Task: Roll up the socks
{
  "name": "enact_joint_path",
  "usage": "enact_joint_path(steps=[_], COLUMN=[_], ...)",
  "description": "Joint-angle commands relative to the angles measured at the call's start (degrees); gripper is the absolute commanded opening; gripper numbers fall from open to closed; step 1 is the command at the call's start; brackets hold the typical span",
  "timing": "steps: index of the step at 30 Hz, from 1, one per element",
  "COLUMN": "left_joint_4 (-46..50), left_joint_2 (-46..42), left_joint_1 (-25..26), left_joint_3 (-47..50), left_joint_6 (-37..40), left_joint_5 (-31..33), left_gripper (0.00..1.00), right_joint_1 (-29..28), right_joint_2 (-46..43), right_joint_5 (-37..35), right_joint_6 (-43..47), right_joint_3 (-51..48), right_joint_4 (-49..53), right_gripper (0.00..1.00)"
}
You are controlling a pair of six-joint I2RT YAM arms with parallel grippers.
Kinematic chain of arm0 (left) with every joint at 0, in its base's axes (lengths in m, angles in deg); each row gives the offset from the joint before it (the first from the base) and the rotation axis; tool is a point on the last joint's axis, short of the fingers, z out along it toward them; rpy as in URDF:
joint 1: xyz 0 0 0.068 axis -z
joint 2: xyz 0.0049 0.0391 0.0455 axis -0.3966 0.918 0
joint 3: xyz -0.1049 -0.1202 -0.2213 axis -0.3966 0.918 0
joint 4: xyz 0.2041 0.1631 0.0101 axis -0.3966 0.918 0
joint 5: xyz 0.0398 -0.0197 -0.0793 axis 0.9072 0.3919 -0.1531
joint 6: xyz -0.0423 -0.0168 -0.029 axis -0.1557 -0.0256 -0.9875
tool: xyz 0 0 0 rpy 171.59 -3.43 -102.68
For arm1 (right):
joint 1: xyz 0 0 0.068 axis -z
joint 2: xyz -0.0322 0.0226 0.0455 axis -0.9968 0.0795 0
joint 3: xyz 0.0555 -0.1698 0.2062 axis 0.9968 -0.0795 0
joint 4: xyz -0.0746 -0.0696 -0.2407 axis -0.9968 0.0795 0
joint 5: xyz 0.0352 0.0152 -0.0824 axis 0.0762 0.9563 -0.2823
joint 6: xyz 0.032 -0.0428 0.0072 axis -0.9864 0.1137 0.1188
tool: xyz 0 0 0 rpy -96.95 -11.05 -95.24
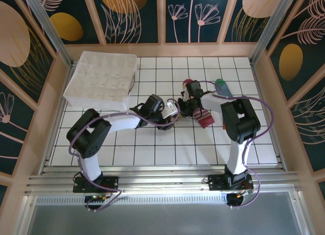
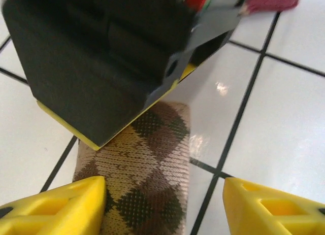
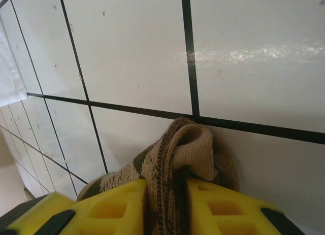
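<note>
The tan-and-brown argyle sock (image 2: 147, 169) lies flat on the white tiled table. My left gripper (image 2: 162, 207) is open, its yellow fingertips (image 2: 56, 207) low on either side of the sock. My right gripper (image 3: 166, 194) is shut on the argyle sock's folded end (image 3: 190, 148), which bunches up between its yellow fingers. Seen from above, both grippers meet mid-table, left (image 1: 171, 109) and right (image 1: 184, 106). The red sock's striped cuff (image 1: 205, 118) lies just right of them. The blue-grey sock with a green toe (image 1: 223, 87) sits farther back right.
A white quilted box (image 1: 104, 77) stands at the back left of the table. Wooden frame walls (image 1: 48, 108) border the tiled surface. In the left wrist view the right gripper's black body (image 2: 101, 62) hangs close over the sock.
</note>
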Motion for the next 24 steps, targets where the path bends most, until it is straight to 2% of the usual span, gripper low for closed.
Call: enact_joint_path(steps=[1,4,7,14,20,24], left_joint_4=[4.19,4.6,4.26,2.92,-0.75,-2.87], left_joint_2=[3.26,4.77,5.77,8.28,7.83,7.39], left_joint_1=[0.1,0.1,0.07,0.06,0.1,0.1], left_joint_3=[-2.1,-2.08,-1.58,-0.58,1.79,2.89], left_joint_6=[0.79,-1.31,-4.23,-13.07,-18.6,-19.22], left_joint_5=[2.13,2.88,3.35,3.33,2.77,1.89], left_gripper=[0.51,0.35,0.24,0.21,0.2,0.19], right_joint_1=[-0.8,-0.67,-0.13,0.29,-1.08,-1.48], right_joint_2=[1.58,-0.04,-2.03,-5.48,-3.88,-1.71], right_joint_5=[-3.53,-3.35,-3.82,-1.81,-0.67,0.92], right_joint_6=[1.19,-0.29,-2.34,-9.08,-12.26,-14.18], right_joint_3=[-1.03,-1.89,-2.96,-5.69,-5.68,-5.62], right_joint_4=[5.57,4.3,3.04,-1.81,-3.14,-5.44], right_gripper=[0.33,0.5,0.58,0.67,0.67,0.66])
